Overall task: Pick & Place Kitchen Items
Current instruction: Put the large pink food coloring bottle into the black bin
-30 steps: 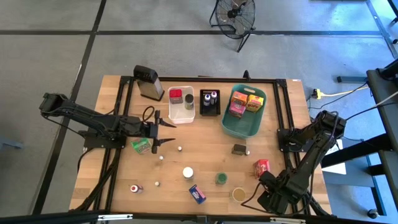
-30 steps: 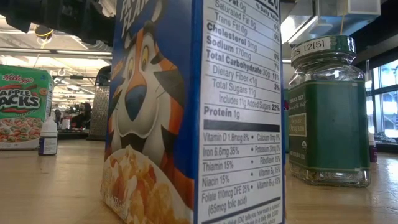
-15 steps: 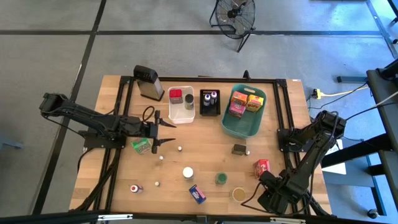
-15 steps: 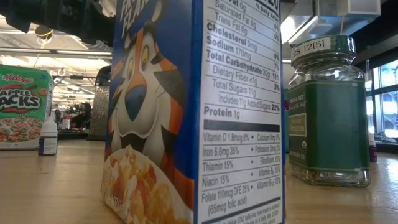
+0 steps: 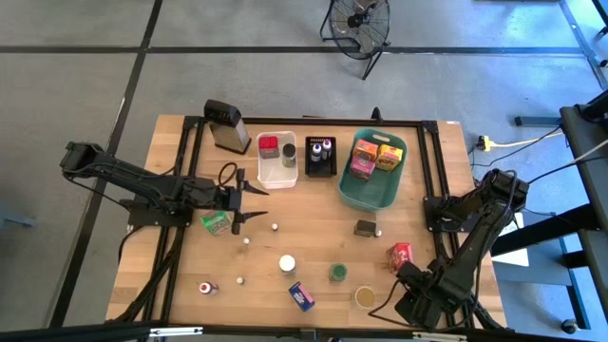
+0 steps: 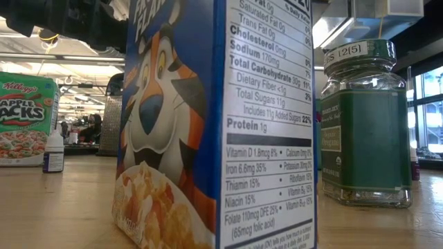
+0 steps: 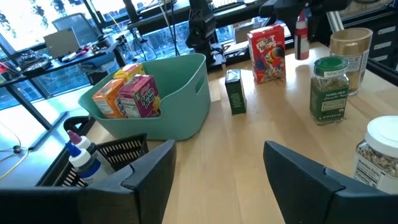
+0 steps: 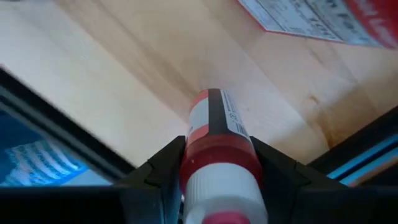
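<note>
Red bottle: a small red bottle [image 8: 214,146] with a white cap, label striped red and white, sits squeezed between the right claw's fingers.
Right claw: the right claw [image 8: 214,168] pinches that bottle from both sides, low at the surface's right front corner, just beside the red box [image 5: 399,255].
Left claw: the left claw [image 5: 255,201] hangs spread wide and empty, over the left middle of the surface [image 5: 313,237], next to the green packet [image 5: 217,222].
Basket: the teal basket [image 7: 186,93] holds an orange box [image 7: 109,99] and a pink box [image 7: 140,102], packed side by side.
Tray: two capped bottles [image 5: 321,148] stand in the black tray [image 5: 320,169].
Bin: the white bin [image 5: 277,171] holds a dark round jar and a square red container.
Loose items: green jar [image 5: 336,273], blue box [image 5: 301,296], white-lidded jar [image 5: 287,263] and gold-lidded jar [image 5: 365,296] are scattered toward the front.
Grater: it stands at the back left corner [image 5: 226,125].
</note>
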`<state>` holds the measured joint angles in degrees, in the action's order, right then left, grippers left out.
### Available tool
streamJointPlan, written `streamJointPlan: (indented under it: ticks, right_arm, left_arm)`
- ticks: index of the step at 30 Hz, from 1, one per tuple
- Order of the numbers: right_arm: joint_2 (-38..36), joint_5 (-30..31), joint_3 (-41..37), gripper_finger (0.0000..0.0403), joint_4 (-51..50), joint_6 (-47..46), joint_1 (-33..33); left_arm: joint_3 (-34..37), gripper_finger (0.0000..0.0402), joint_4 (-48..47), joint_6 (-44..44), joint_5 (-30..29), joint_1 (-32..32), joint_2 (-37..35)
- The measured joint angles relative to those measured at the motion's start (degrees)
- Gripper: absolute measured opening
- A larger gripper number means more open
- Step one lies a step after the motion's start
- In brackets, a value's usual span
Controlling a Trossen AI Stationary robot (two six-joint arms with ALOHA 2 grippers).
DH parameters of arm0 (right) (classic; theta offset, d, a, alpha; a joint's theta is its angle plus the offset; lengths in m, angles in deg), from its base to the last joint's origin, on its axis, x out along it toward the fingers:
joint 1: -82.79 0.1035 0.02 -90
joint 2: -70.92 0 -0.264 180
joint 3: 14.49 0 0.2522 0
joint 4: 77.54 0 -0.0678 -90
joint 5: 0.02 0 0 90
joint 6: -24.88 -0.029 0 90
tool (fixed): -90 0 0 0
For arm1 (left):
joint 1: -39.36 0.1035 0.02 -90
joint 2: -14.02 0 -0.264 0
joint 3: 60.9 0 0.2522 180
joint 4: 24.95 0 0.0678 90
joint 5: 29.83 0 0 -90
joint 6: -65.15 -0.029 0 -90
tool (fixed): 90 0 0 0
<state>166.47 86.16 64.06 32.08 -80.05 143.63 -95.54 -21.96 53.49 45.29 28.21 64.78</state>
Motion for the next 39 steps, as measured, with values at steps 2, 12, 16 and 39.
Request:
streamJointPlan:
  ticks: [2, 12, 16, 39]
  right_arm:
    - [0.0, 0.0, 1.9, 0.0152, -1.1, 0.0, 0.0]
    - [0.0, 4.6, 15.0, 0.0152, -4.0, 10.6, -0.8]
    - [0.0, 16.7, 20.8, 0.0152, -3.9, 26.7, -2.9]
    - [0.0, 15.6, 28.0, 0.0152, -10.5, 109.9, -52.8]
  left_arm:
    - [0.0, 0.0237, 0.0, 0.0, 0.0, 0.0, 0.0]
    - [0.0, 0.0237, 0.0, 0.5, 0.0, 0.0, 0.0]
    - [0.0, 0.0237, 0.1, 0.6, 0.0, 0.0, 0.0]
    - [0.0, 0.0237, -0.4, -0.3, -0.2, 0.0, 0.0]
